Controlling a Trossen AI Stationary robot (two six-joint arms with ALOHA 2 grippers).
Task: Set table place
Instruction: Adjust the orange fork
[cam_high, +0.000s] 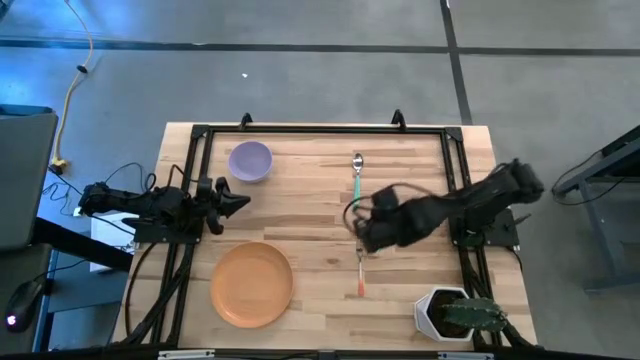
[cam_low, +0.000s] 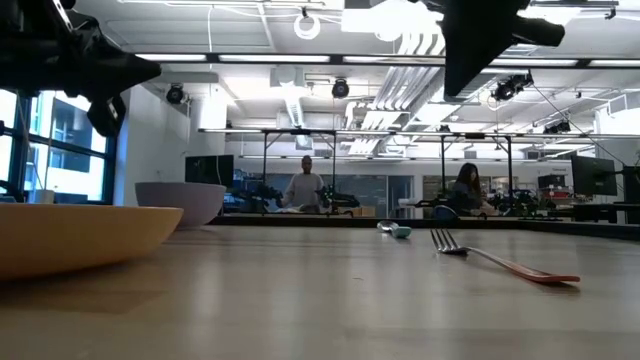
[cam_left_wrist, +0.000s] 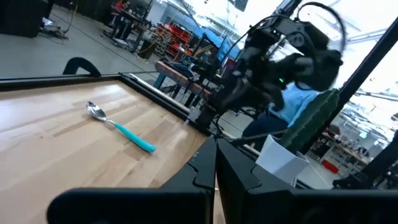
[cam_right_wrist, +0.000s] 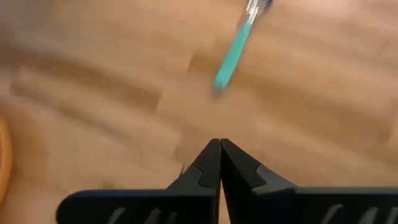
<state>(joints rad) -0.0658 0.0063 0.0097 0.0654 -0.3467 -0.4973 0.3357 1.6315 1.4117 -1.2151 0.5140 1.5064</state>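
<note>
The orange plate (cam_high: 252, 284) lies flat near the table's near edge, left of centre, and its rim shows in the low view (cam_low: 80, 235). The lavender bowl (cam_high: 250, 161) stands upright toward the far left, also visible from table height (cam_low: 185, 203). A teal-handled spoon (cam_high: 357, 175) lies at the far middle (cam_left_wrist: 121, 129) (cam_right_wrist: 233, 56). The orange-handled fork (cam_high: 360, 272) lies flat right of the plate (cam_low: 500, 262). My left gripper (cam_high: 243, 200) (cam_left_wrist: 216, 152) hovers shut between bowl and plate. My right gripper (cam_high: 358, 232) (cam_right_wrist: 219, 146) is shut in the air between spoon and fork.
A white angular pot with a green plant (cam_high: 450, 313) stands at the table's near right corner. The black rail frame (cam_high: 320, 130) runs around the table top. Bare wood lies between plate and fork. People sit in the room beyond the far edge (cam_low: 305, 188).
</note>
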